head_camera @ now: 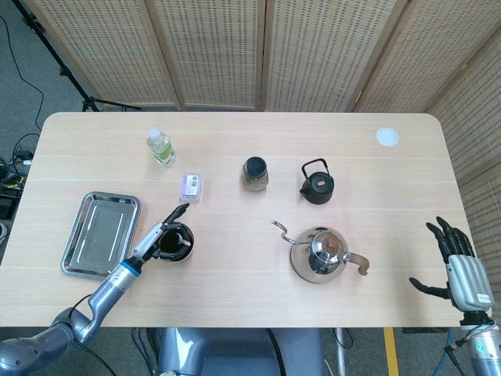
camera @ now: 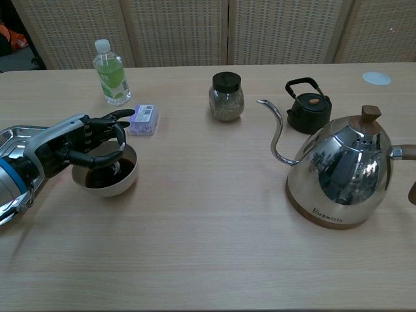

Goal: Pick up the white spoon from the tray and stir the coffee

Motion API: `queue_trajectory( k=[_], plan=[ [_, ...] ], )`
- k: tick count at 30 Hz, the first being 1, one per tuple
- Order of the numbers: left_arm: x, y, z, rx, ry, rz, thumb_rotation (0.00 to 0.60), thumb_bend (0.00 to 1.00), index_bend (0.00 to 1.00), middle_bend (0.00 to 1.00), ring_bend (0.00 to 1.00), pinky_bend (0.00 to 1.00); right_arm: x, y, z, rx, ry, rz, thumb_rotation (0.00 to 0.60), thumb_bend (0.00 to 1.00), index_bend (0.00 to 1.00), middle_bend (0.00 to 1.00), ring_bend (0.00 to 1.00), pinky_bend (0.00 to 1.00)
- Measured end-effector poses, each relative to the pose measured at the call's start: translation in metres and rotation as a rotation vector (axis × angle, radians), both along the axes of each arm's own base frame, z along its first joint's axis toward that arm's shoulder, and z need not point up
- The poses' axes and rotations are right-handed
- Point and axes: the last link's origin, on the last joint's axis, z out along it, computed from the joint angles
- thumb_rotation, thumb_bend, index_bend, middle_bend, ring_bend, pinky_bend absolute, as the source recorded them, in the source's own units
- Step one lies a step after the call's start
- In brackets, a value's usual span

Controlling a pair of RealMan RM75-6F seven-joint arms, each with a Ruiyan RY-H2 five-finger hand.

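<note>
A white bowl (head_camera: pixel 178 244) (camera: pixel 108 184) of dark coffee (camera: pixel 109 173) stands just right of the steel tray (head_camera: pixel 102 232) (camera: pixel 14 135), whose floor looks bare. No white spoon shows in either view. My left hand (head_camera: pixel 156 234) (camera: pixel 79 143) hovers over the bowl's left rim, fingers partly curled, thumb arched above the coffee, nothing visible in its grasp. My right hand (head_camera: pixel 456 263) hovers over the table's right edge, fingers apart and empty; the chest view does not show it.
A water bottle (head_camera: pixel 160 147) (camera: pixel 110 70) and a purple box (head_camera: pixel 191 186) (camera: pixel 143 119) lie behind the bowl. A dark-lidded jar (head_camera: pixel 255 174), a black teapot (head_camera: pixel 318 184) and a steel gooseneck kettle (head_camera: pixel 321 254) (camera: pixel 344 175) occupy the middle and right. A white disc (head_camera: pixel 387 136) lies far right.
</note>
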Motion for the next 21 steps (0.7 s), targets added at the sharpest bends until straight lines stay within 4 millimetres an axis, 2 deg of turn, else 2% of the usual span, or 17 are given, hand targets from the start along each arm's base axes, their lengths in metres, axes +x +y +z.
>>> queue_trajectory(
  k=[11,21],
  plan=[
    [0.002,-0.014,-0.004,-0.022,-0.024,-0.027,0.6,0.51,0.69,0.0,0.0,0.0,0.001,0.002,0.003,-0.003,-0.01,0.007,0.6,0.0,0.06,0.0,0.0,0.0],
    [0.017,-0.006,-0.012,-0.053,-0.055,-0.022,0.6,0.51,0.69,0.0,0.0,0.0,0.001,0.001,0.002,0.002,-0.013,0.006,0.6,0.0,0.06,0.0,0.0,0.0]
  ],
)
